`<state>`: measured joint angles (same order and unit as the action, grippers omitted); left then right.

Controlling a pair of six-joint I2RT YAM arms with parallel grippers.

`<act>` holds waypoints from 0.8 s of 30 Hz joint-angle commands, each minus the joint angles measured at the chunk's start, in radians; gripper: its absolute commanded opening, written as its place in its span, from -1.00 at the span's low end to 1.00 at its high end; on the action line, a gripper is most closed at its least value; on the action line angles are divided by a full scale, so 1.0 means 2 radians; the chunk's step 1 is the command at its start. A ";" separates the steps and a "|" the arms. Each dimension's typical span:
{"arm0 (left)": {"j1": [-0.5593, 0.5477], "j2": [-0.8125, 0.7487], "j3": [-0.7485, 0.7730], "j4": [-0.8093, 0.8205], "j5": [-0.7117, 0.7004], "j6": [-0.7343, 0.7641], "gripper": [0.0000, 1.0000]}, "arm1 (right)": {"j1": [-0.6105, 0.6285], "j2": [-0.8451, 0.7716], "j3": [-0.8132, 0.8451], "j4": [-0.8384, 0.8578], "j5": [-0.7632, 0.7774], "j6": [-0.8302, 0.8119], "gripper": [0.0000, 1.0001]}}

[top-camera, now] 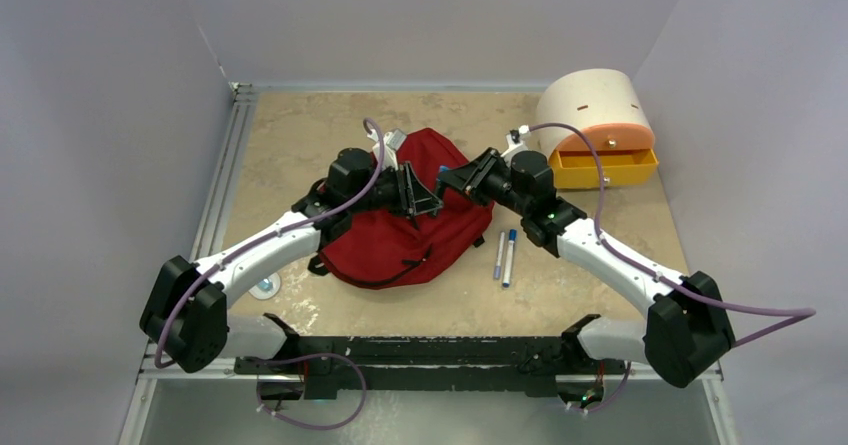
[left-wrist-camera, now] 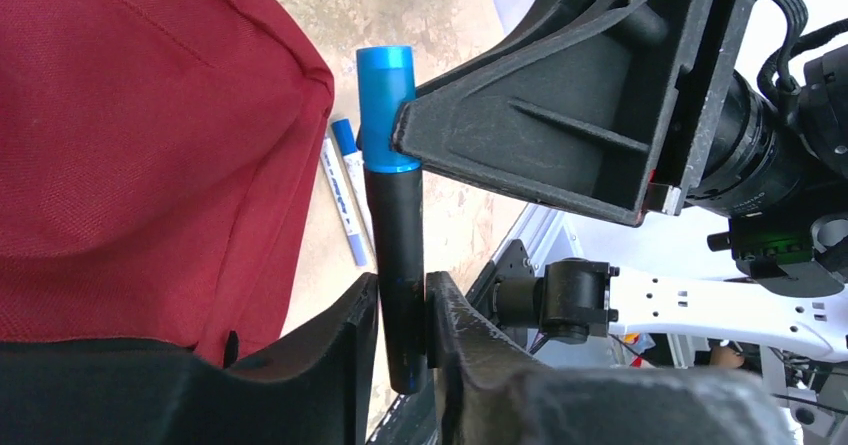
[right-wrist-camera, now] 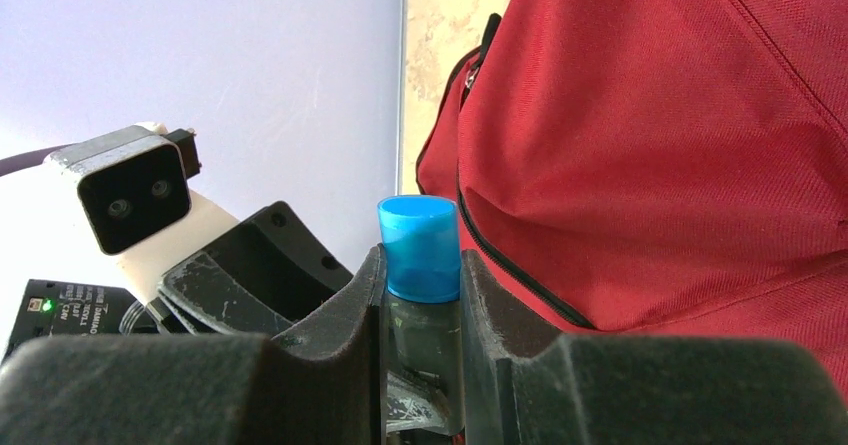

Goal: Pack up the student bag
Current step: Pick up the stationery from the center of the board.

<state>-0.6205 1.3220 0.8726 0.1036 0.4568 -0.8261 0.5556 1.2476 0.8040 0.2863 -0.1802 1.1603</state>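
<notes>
The dark red student bag (top-camera: 400, 235) lies slumped at the centre of the desk (top-camera: 300, 135), and both of my arms meet above its upper half. From the overhead camera I see the left tool (top-camera: 415, 193) and the right tool (top-camera: 450, 178) nose to nose over the fabric, but what passes between them is too small to make out there.

The wrist cameras supply that. On the left wrist view a marker (left-wrist-camera: 392, 215) with a black barrel and bright blue cap stands upright at mid-frame; my left tool's fingers (left-wrist-camera: 455, 325) are narrowed onto the lower barrel, touching it on both sides, while the right tool's black finger presses on the cap from the upper right. The right wrist view shows the same cap end-on, pinched between that tool's two fingers, with the bag's black zipper (right-wrist-camera: 510, 255) curving just behind it and red cloth filling the right of the frame.

Two pens (top-camera: 504, 255) lie side by side on the desk just right of the bag. At the upper right sits the cream-and-orange drawer box (top-camera: 600, 105), its orange drawer (top-camera: 605, 168) pulled open.
</notes>
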 commanded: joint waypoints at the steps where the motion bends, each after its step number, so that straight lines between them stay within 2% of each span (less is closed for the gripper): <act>1: -0.002 0.002 0.010 0.024 0.003 0.010 -0.70 | 0.005 -0.017 0.017 0.027 -0.013 0.005 -0.97; 5: -0.002 -0.001 0.010 0.019 -0.004 0.010 -0.99 | 0.005 -0.017 0.018 0.019 -0.004 -0.004 -0.64; 10: -0.002 -0.002 0.009 0.012 -0.012 0.010 -1.00 | 0.005 -0.029 0.016 0.013 0.011 -0.022 0.06; 13: -0.002 -0.003 0.008 0.004 -0.020 0.008 -1.00 | 0.005 -0.038 0.016 0.007 0.025 -0.040 0.33; 15: -0.001 -0.007 0.007 -0.010 -0.040 0.010 -1.00 | 0.005 -0.042 0.018 -0.002 0.036 -0.053 0.40; 19: 0.015 -0.034 0.004 -0.081 -0.110 0.006 -1.00 | 0.006 -0.039 0.027 -0.021 0.054 -0.097 0.41; 24: 0.029 -0.117 0.003 -0.239 -0.293 -0.036 -1.00 | 0.025 0.000 0.077 -0.067 0.069 -0.178 0.41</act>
<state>-0.5804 1.2430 0.8719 -0.1417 0.1852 -0.8383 0.5728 1.1992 0.8402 0.2104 -0.0853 0.9672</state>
